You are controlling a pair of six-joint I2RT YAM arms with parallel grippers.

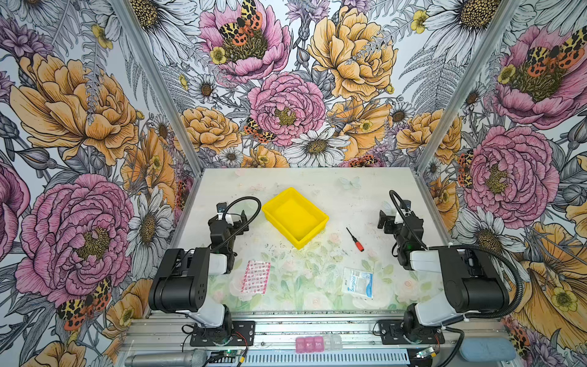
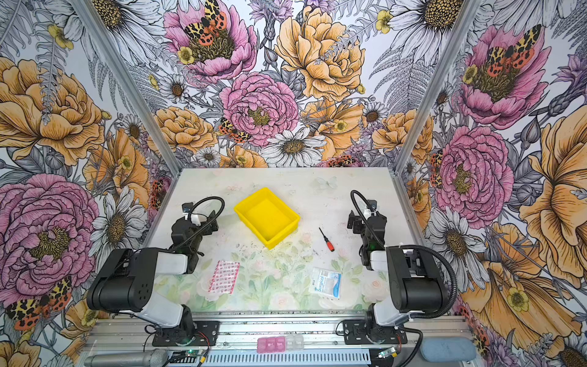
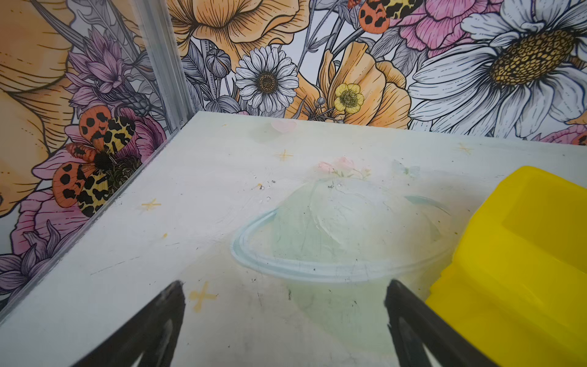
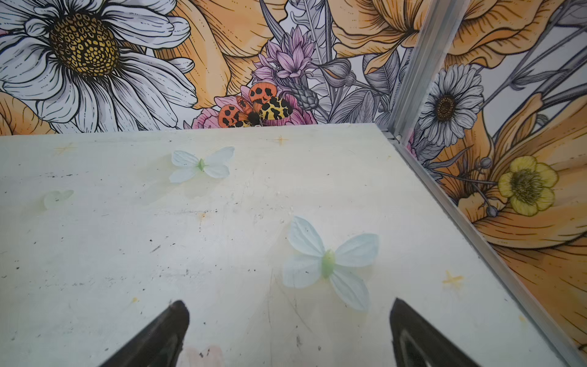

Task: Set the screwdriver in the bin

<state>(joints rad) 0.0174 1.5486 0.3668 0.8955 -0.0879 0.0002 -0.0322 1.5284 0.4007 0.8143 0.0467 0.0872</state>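
Note:
In both top views the screwdriver, with a thin black shaft and a red-orange handle, lies flat on the table just right of the yellow bin. The bin sits empty at mid-table, turned at an angle. My left gripper hovers open beside the bin's left side, and the bin's wall shows close to one finger. My right gripper is open over bare table, to the right of the screwdriver and apart from it. Neither wrist view shows the screwdriver.
A pink patterned packet and a white and blue packet lie near the table's front. A pink pill box and a microphone rest on the front rail. Flowered walls close in the left, back and right sides.

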